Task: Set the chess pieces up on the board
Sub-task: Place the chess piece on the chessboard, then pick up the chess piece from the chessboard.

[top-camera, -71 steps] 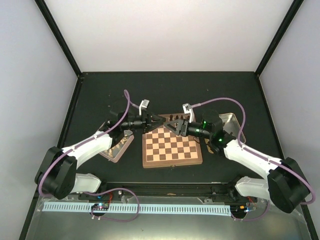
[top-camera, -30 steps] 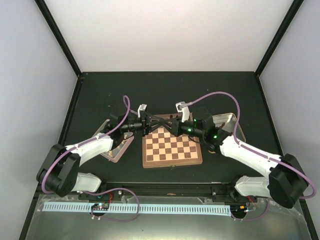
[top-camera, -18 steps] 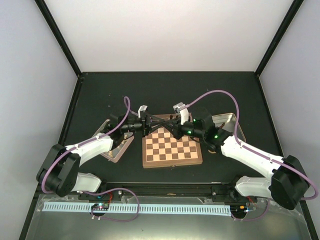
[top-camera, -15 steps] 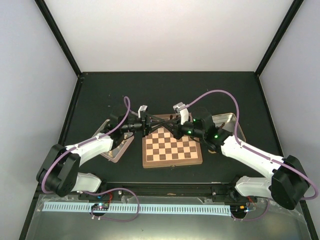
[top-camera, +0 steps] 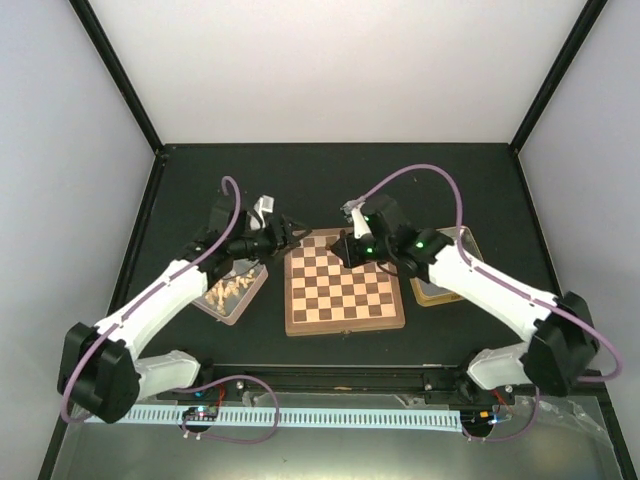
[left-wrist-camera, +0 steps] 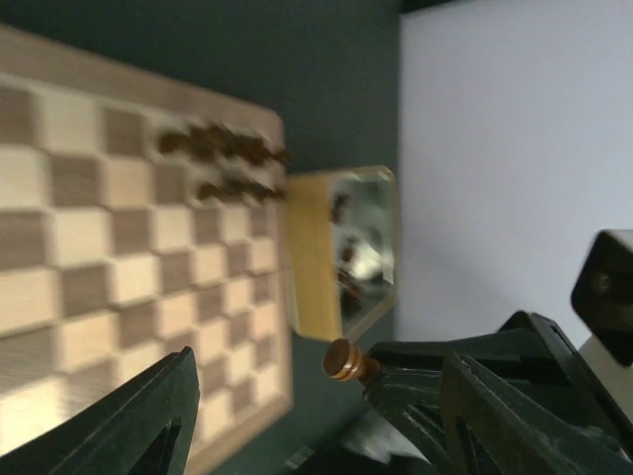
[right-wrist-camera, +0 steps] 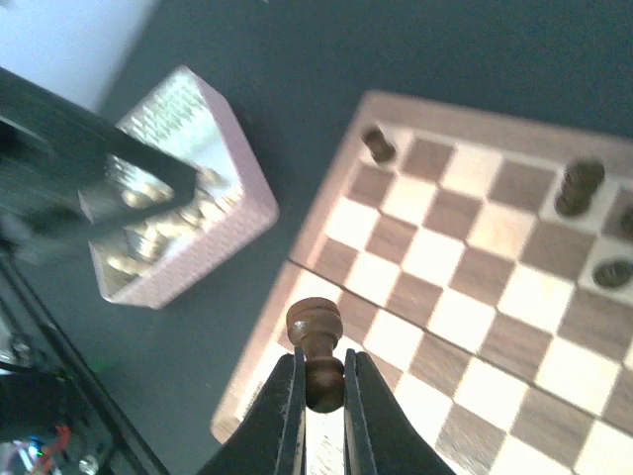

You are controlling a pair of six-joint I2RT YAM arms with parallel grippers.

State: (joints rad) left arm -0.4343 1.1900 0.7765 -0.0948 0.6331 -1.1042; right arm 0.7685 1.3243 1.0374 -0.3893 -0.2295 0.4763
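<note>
The right claw (right-wrist-camera: 318,384) pinches one dark brown chess piece (right-wrist-camera: 314,323) above the edge of the board (top-camera: 345,324). The left claw (top-camera: 284,232) is wide open beside the board.

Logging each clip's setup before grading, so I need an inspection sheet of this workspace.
Surface: dark table bearing a board and two trays.
Job's things: board lies flat; a few dark chess pieces stand near one edge; one pawn is held.
Clutter: tray of pale pieces beside the board; second tray on the other side, holding dark pieces.
Hands: right hand shut on the pawn over the board's edge; left hand open, empty.
Cables: purple cables loop above both arms.
Surroundings: white walls, black posts.
</note>
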